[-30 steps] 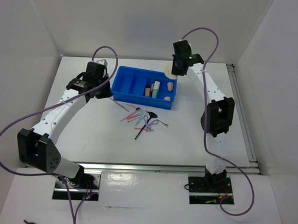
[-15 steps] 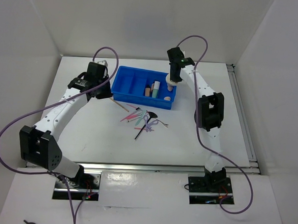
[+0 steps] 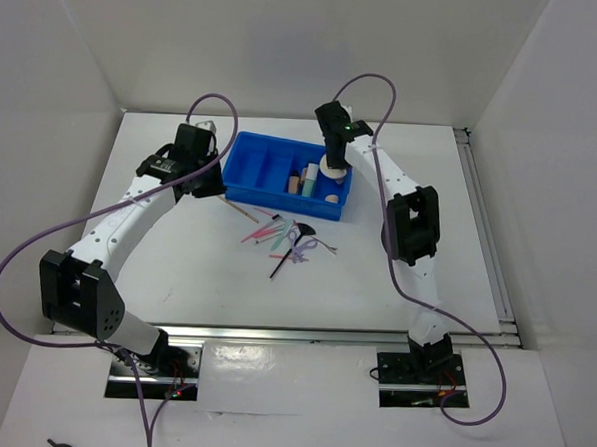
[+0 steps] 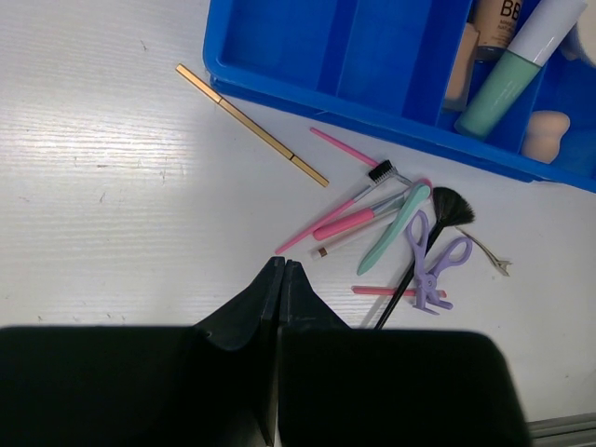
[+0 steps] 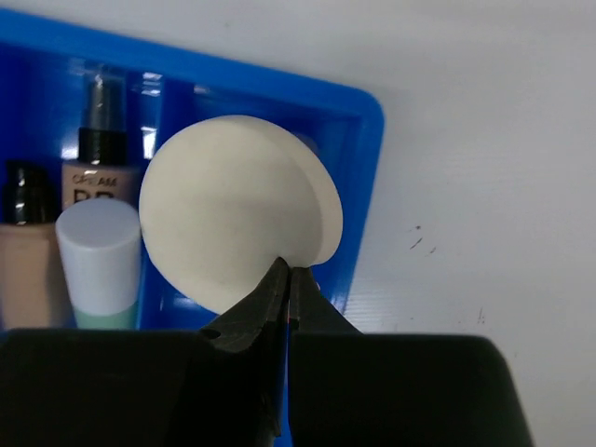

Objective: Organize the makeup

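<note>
The right pincer is clenched on the lower rim of the round cream puff, holding it roughly flat over the end compartment of the blue tray. The puff is just beside the mint-green tube and two beige bottles in the neighbouring compartment. The left pincer is closed on nothing, hovering over the tabletop near the pink and green sticks, black brush and gold stick, which lie loose beside the tray.
</note>
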Controlling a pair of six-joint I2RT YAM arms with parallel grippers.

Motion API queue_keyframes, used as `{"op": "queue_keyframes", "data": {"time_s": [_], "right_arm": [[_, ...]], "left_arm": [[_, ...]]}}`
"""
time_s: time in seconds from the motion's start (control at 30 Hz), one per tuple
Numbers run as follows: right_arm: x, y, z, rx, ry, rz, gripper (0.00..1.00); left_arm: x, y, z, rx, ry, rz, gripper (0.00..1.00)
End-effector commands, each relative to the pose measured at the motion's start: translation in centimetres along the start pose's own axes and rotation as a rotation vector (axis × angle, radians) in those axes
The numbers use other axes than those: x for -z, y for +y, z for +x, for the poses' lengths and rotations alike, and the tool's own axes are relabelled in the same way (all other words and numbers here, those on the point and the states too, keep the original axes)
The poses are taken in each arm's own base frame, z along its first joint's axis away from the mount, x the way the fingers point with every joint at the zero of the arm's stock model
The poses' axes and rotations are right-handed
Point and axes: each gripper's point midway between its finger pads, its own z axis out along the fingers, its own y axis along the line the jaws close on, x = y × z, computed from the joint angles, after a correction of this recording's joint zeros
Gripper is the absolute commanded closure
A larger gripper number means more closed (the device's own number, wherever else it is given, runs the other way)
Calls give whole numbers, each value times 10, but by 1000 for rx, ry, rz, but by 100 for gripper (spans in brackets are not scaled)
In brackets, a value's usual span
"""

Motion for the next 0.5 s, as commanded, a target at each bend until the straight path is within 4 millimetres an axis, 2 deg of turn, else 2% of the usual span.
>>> {"op": "queue_keyframes", "data": {"time_s": [0.0,0.17,0.43,0.47], "right_arm": [[25,6,-3,20,-18,-8,100],[27,9,-1,32,-15,-2,100],[28,1,6,8,9,46,100],[27,-3,12,19,26,63,100]], "left_arm": [[10,-7,-14,5,-41,28,90],[11,-6,-13,5,-41,28,90],[11,-6,-15,-4,-50,32,90],[11,-6,-15,-4,-50,32,90]]}}
